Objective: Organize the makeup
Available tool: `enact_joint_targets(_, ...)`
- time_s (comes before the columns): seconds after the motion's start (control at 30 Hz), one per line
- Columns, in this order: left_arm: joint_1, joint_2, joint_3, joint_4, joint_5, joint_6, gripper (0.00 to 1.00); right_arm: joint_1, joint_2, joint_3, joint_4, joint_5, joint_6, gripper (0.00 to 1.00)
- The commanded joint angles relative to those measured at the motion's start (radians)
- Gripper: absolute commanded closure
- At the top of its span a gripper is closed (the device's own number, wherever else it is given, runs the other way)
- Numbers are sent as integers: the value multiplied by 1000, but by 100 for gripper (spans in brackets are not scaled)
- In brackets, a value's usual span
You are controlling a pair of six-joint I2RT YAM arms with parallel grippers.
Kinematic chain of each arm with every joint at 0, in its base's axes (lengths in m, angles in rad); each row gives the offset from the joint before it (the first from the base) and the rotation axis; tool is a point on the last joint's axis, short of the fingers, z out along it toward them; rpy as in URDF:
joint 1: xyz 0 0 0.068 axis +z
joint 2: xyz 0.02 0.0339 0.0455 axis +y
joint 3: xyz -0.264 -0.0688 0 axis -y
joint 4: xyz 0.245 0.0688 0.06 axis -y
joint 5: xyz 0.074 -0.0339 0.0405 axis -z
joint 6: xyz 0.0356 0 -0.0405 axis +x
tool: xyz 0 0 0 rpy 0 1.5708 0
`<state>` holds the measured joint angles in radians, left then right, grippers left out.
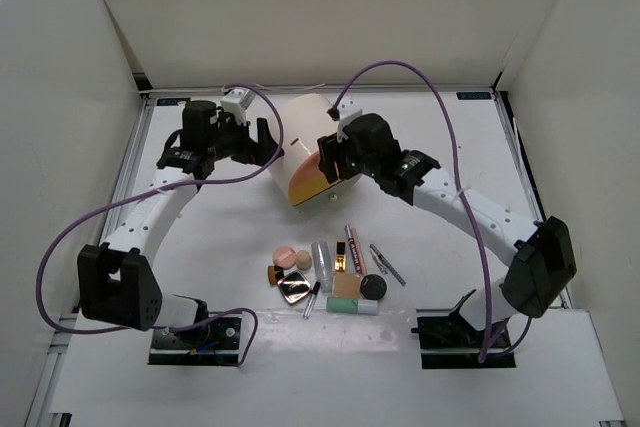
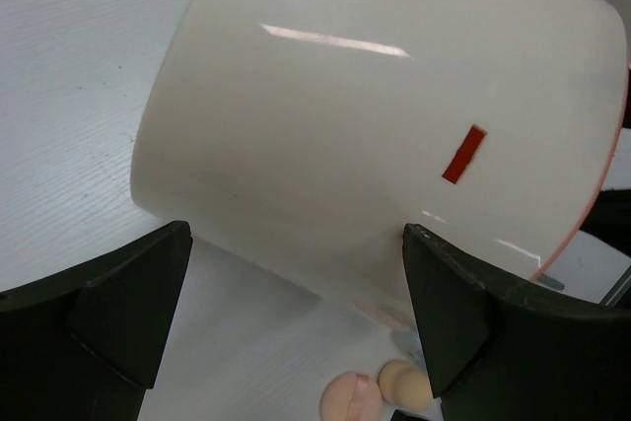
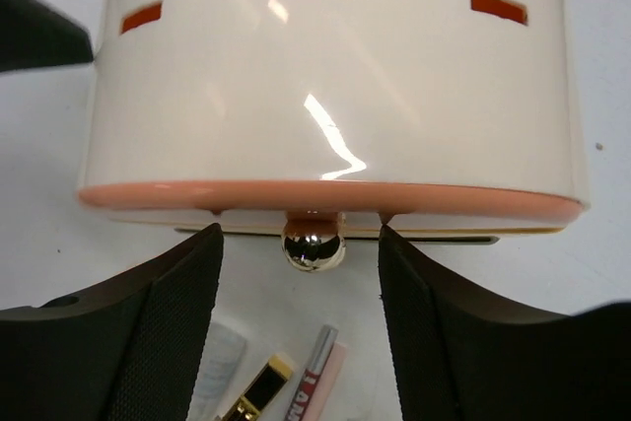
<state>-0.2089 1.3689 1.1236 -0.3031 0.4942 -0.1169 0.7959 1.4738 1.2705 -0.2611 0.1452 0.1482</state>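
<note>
The makeup lies in a loose pile at the table's front middle: pink sponges [image 1: 284, 253], a clear tube [image 1: 322, 255], a black square compact [image 1: 294, 290], a black round compact [image 1: 373, 287], a mint-green tube [image 1: 352, 305], a tan pad [image 1: 347, 287] and pencils [image 1: 385, 262]. My left gripper [image 1: 268, 142] is open beside the cream box's left wall [image 2: 394, 115]; two sponges [image 2: 347, 401] show below it. My right gripper [image 3: 299, 273] is closing, its fingers on either side of the gold knob [image 3: 314, 242] on the orange drawer [image 3: 325, 194].
The large cream cylindrical box [image 1: 305, 152] lies between the two grippers at the middle back. A gold lipstick [image 3: 258, 391] and a pencil [image 3: 314, 382] lie just below the right gripper. White walls enclose the table.
</note>
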Motion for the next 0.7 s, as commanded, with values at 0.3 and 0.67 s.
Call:
enact_joint_targets(0.3, -29, 82, 91, 2, 7, 34, 2, -161, 91, 110, 71, -364, -68, 60)
enact_joint_targets(0.67, -29, 79, 91, 2, -49, 16, 2, -188, -59, -29, -33, -300, -133, 92)
